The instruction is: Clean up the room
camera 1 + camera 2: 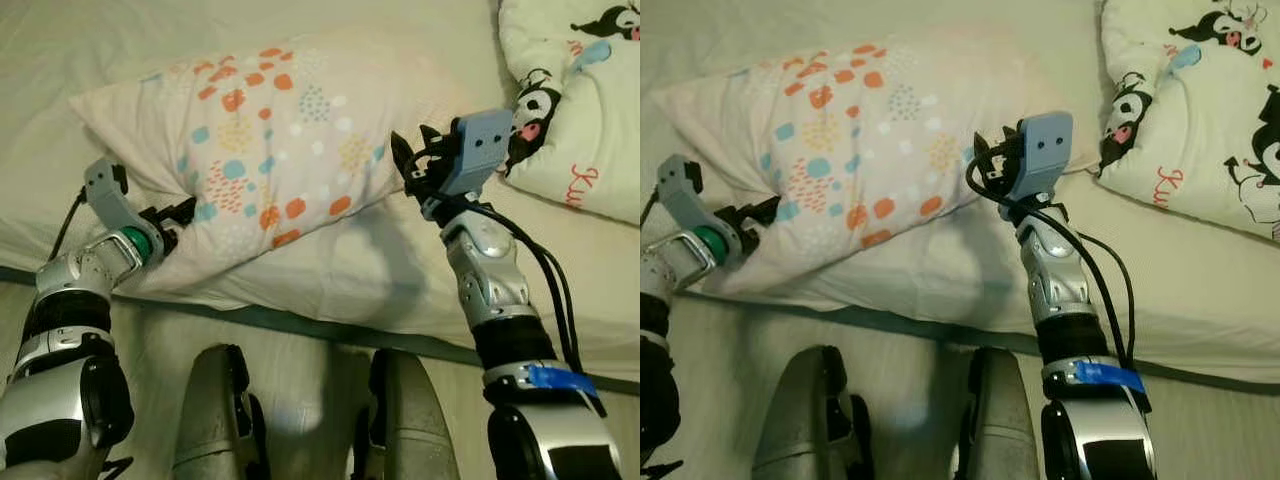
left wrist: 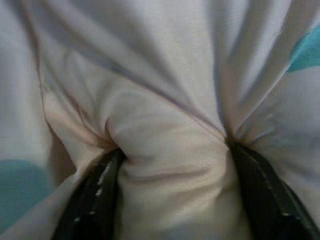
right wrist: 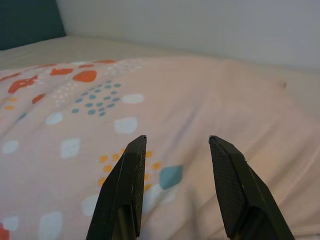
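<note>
A pale pink pillow [image 1: 270, 140] with orange, blue and yellow spots lies across the cream bed [image 1: 330, 270]. My left gripper [image 1: 178, 215] bites into its near left edge; the left wrist view has a fold of pillow fabric [image 2: 170, 165] bunched between the two black fingers [image 2: 87, 200]. My right gripper [image 1: 405, 165] hovers at the pillow's right end, open, with the fingers [image 3: 125, 185] apart above the spotted cover [image 3: 100, 125] and nothing between them.
A second white pillow [image 1: 580, 100] printed with black cartoon figures lies at the bed's right. The bed's front edge [image 1: 300, 325] runs just ahead of my two legs [image 1: 215, 410]. A light floor lies below.
</note>
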### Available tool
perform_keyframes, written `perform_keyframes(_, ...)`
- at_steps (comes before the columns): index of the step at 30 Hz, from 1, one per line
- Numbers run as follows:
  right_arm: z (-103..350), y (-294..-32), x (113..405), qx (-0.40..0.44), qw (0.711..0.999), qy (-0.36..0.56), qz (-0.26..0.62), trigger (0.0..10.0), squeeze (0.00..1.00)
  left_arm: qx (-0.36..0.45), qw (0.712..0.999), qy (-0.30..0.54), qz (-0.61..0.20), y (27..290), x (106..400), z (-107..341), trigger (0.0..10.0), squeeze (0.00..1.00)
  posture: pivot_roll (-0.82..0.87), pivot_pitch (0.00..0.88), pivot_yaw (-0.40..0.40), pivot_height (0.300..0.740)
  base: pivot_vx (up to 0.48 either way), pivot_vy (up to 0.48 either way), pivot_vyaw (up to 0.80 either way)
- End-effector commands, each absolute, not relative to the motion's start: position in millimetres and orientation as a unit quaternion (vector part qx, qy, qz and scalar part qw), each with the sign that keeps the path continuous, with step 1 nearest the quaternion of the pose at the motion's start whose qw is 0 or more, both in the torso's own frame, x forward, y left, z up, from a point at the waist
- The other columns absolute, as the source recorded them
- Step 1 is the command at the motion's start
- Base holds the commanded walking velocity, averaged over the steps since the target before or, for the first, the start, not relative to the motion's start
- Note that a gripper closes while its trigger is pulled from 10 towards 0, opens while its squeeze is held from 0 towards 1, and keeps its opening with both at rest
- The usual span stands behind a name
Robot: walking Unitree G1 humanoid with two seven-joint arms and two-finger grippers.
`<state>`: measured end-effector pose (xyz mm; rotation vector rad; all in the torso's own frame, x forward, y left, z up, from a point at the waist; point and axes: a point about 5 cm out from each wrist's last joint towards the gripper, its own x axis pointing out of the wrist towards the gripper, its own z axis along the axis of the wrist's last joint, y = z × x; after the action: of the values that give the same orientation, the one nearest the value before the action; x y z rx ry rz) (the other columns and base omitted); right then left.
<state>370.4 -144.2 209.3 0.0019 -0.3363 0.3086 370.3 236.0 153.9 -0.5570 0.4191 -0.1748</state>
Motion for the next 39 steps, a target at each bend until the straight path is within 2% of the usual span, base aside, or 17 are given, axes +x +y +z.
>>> perform_keyframes(1, 205, -146, 368, 0.005, 0.975, -0.162, 0.152, 10.0, 0.0, -0.282, 0.918, 0.252, -0.12, 218, 363, 135, 0.0, 0.0, -0.02, 0.213, -0.006, 0.59, 0.0, 0.0, 0.0)
perform_keyframes(8, 204, -150, 367, 0.005, 0.976, -0.162, 0.143, 10.0, 0.0, -0.258, 0.909, 0.247, -0.216, 191, 349, 154, 0.0, 0.0, -0.02, 0.206, 0.009, 0.59, 0.0, 0.0, 0.0)
perform_keyframes(11, 204, -150, 365, 0.005, 0.976, -0.164, 0.141, 10.0, 0.0, -0.238, 0.893, 0.226, -0.306, 160, 336, 173, 0.0, 0.0, -0.03, 0.21, 0.022, 0.59, 0.0, 0.0, 0.0)
perform_keyframes(14, 204, -150, 365, 0.005, 0.976, -0.165, 0.141, 10.0, 0.0, -0.239, 0.891, 0.225, -0.314, 158, 335, 175, 0.0, 0.0, -0.03, 0.21, 0.022, 0.59, 0.0, 0.0, 0.0)
perform_keyframes(15, 204, -154, 364, 0.005, 0.977, -0.167, 0.134, 10.0, 0.0, -0.242, 0.866, 0.204, -0.388, 132, 314, 193, 0.0, 0.0, -0.03, 0.209, 0.029, 0.59, 0.0, 0.0, 0.0)
perform_keyframes(16, 204, -155, 364, 0.005, 0.977, -0.167, 0.131, 10.0, 0.0, -0.239, 0.854, 0.198, -0.417, 123, 304, 200, 0.0, 0.0, -0.03, 0.209, 0.029, 0.59, 0.0, 0.0, 0.0)
perform_keyframes(21, 205, -159, 363, 0.004, 0.978, -0.169, 0.124, 10.0, 0.0, -0.214, 0.823, 0.178, -0.495, 100, 271, 217, 0.0, 0.0, -0.02, 0.208, 0.034, 0.59, 0.0, 0.0, 0.0)
perform_keyframes(25, 207, -161, 363, 0.004, 0.978, -0.172, 0.119, 10.0, 0.0, -0.2, 0.806, 0.16, -0.533, 94, 256, 227, 0.0, 0.0, -0.01, 0.204, 0.035, 0.59, 0.0, 0.0, 0.0)
perform_keyframes(27, 209, -163, 364, 0.006, 0.978, -0.175, 0.113, 10.0, 0.0, -0.132, 0.802, 0.165, -0.559, 94, 241, 225, 0.0, 0.0, -0.01, 0.205, 0.034, 0.59, 0.0, 0.0, 0.0)
perform_keyframes(29, 210, -164, 365, 0.007, 0.978, -0.176, 0.108, 10.0, 0.0, 0.023, 0.808, 0.21, -0.55, 97, 229, 198, 0.0, 0.0, 0.0, 0.2, 0.033, 0.59, 0.0, 0.0, 0.0)
perform_keyframes(30, 210, -164, 365, 0.007, 0.978, -0.177, 0.106, 10.0, 0.0, 0.089, 0.806, 0.231, -0.538, 99, 226, 182, 3.0, 0.0, 0.0, 0.2, 0.03, 0.59, 0.0, 0.0, 0.0)
perform_keyframes(31, 210, -164, 365, 0.007, 0.978, -0.177, 0.106, 10.0, 0.0, 0.089, 0.806, 0.231, -0.538, 99, 226, 182, 3.0, 0.0, 0.0, 0.2, 0.03, 0.59, 0.0, 0.0, 0.0)
perform_keyframes(32, 211, -165, 365, 0.007, 0.979, -0.178, 0.104, 10.0, 0.0, 0.135, 0.809, 0.241, -0.519, 101, 227, 168, 10.0, 0.0, 0.0, 0.197, 0.031, 0.59, 0.0, 0.0, 0.0)
perform_keyframes(35, 211, -165, 366, 0.008, 0.979, -0.178, 0.101, 10.0, 0.0, 0.157, 0.814, 0.245, -0.502, 101, 229, 161, 10.0, 0.0, 0.0, 0.197, 0.031, 0.59, 0.0, 0.0, 0.0)
perform_keyframes(36, 212, -167, 366, 0.008, 0.979, -0.179, 0.093, 10.0, 0.0, 0.196, 0.832, 0.231, -0.465, 103, 240, 154, 10.0, 0.0, -0.01, 0.198, 0.032, 0.59, 0.0, 0.0, 0.0)
perform_keyframes(37, 212, -167, 366, 0.008, 0.979, -0.179, 0.093, 10.0, 0.0, 0.196, 0.832, 0.231, -0.465, 103, 240, 154, 10.0, 0.0, -0.01, 0.198, 0.032, 0.59, 0.0, 0.0, 0.0)
perform_keyframes(39, 214, -173, 365, 0.008, 0.981, -0.183, 0.064, 10.0, 0.0, 0.224, 0.877, 0.18, -0.384, 109, 265, 160, 10.0, 0.0, -0.01, 0.2, 0.031, 0.59, 0.0, 0.0, 0.0)
